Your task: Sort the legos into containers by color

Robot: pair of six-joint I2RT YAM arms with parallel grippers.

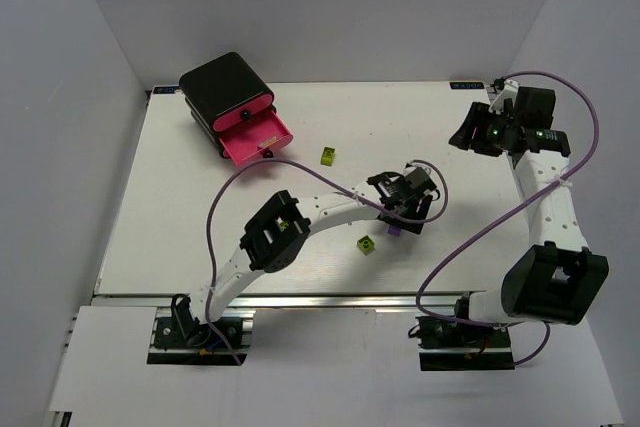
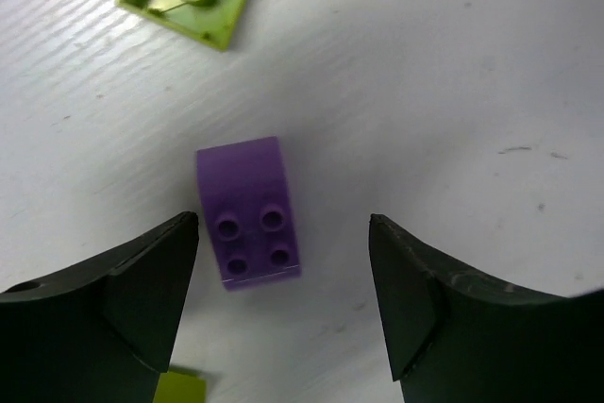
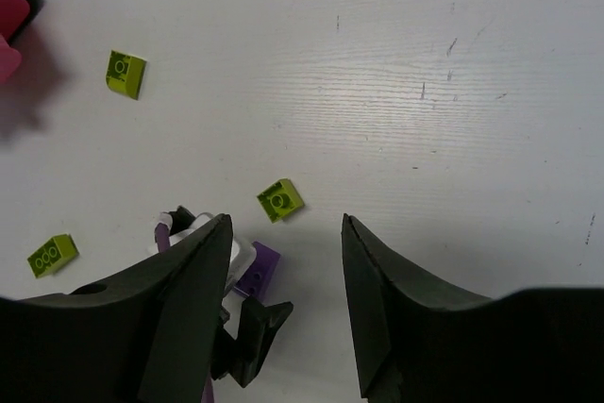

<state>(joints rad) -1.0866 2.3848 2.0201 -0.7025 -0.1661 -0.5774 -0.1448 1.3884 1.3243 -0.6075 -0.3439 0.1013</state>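
Hovering our left gripper over the purple lego, we have its fingers spread wide with the brick on the table between them, ready to pinch its sides. Our right gripper, also spread and empty, hangs well apart.

white table, plain white walls on three sides, even light

The cabinet stands far left on the table, one drawer out. A brick lies between the left gripper's fingers, another brick nearer the drawer.
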